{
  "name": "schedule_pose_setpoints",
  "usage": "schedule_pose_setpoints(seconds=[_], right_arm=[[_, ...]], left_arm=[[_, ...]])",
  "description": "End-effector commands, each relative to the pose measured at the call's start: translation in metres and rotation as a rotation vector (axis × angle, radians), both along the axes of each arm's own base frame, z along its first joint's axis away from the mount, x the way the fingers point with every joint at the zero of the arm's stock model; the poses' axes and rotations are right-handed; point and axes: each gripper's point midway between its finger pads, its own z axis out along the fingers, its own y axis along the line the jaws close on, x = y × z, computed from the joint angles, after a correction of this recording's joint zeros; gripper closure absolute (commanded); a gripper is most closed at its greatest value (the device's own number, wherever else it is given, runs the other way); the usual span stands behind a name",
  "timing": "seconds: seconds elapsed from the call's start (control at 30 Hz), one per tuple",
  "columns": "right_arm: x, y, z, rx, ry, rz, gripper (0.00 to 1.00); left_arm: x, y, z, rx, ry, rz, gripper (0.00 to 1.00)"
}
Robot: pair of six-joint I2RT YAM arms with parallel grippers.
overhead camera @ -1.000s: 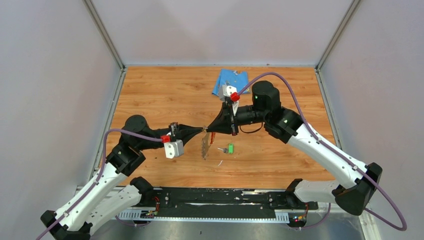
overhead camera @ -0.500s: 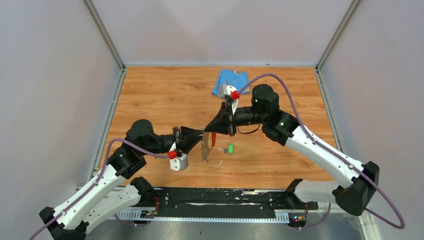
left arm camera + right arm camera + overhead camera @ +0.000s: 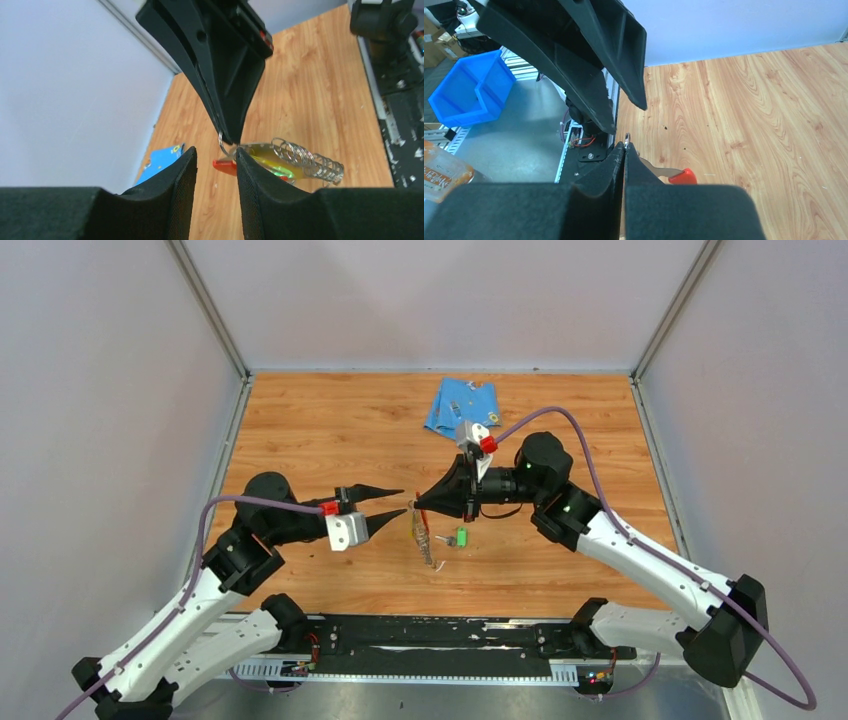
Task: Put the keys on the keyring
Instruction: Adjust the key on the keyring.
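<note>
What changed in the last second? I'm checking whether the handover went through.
The left end effector opened and backed off slightly leftward, letting go of the keyring. The keyring now hangs slanted from the right end effector alone, which stayed shut on its ring while its arm shifted a little toward the near edge. The green key and blue cloth lie where they were.
</note>
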Motion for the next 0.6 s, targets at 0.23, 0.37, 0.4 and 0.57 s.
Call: schedule_pose_setpoints(seconds=[0.23,0.37,0.4,0.57], right_arm=[[-0.002,-0.006,0.026,0.122,-0.072,-0.009,0.99],[-0.003,-0.008,0.024,0.118,-0.083,-0.018,0.99],[-0.004,-0.009,0.024,0.116,-0.085,-0.017,1.00],[-0.004,-0.009,0.022,0.107,-0.087,-0.012,1.00]], left_arm=[[-0.017,-0.017,-0.012,0.074,0.283,-0.112,0.72],[-0.006,-0.015,-0.008,0.054,0.281,-0.051,0.74],[-0.006,-0.015,-0.006,0.045,0.281,-0.046,0.74],[-0.009,-0.016,0.005,-0.004,0.313,-0.057,0.75]])
